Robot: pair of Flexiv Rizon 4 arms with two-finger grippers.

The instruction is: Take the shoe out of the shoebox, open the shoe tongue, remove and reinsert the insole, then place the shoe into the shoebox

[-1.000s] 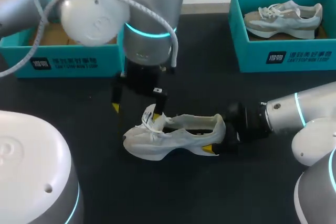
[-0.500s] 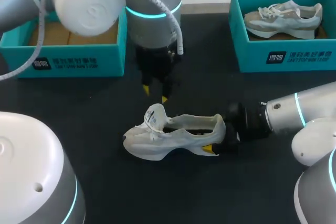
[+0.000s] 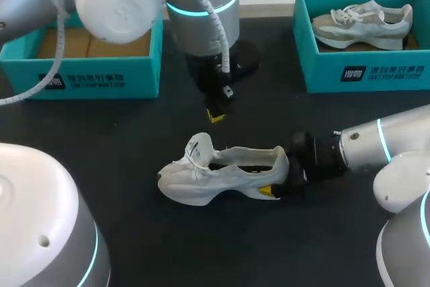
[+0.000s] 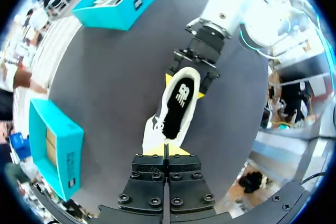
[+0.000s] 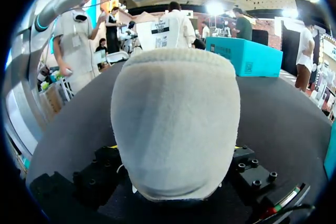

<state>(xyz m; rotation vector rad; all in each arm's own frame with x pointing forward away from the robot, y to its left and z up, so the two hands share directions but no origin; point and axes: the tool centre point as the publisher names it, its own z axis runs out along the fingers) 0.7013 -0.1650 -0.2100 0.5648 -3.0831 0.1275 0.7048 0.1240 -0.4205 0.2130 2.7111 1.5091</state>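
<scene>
A white shoe point(image 3: 218, 174) stands upright in the middle of the black table, toe to the left, its tongue point(image 3: 198, 147) pulled up. My right gripper point(image 3: 275, 179) is shut on the shoe's heel, one yellow tip on each side. In the right wrist view the padded heel point(image 5: 176, 124) fills the space between the fingers. My left gripper point(image 3: 216, 116) hangs shut and empty just beyond the shoe. From the left wrist, the gripper point(image 4: 167, 149) looks down into the shoe point(image 4: 178, 106), where the black insole point(image 4: 177, 109) shows.
An empty teal shoebox point(image 3: 101, 75) with brown paper inside stands at the back left. Another teal shoebox point(image 3: 376, 72) at the back right holds a second pale shoe point(image 3: 363, 23). Bare table lies in front of the shoe.
My left gripper, open at the tongue a second ago, has shut and drawn back and to the right, away from the shoe. The shoe and right arm have stayed put.
</scene>
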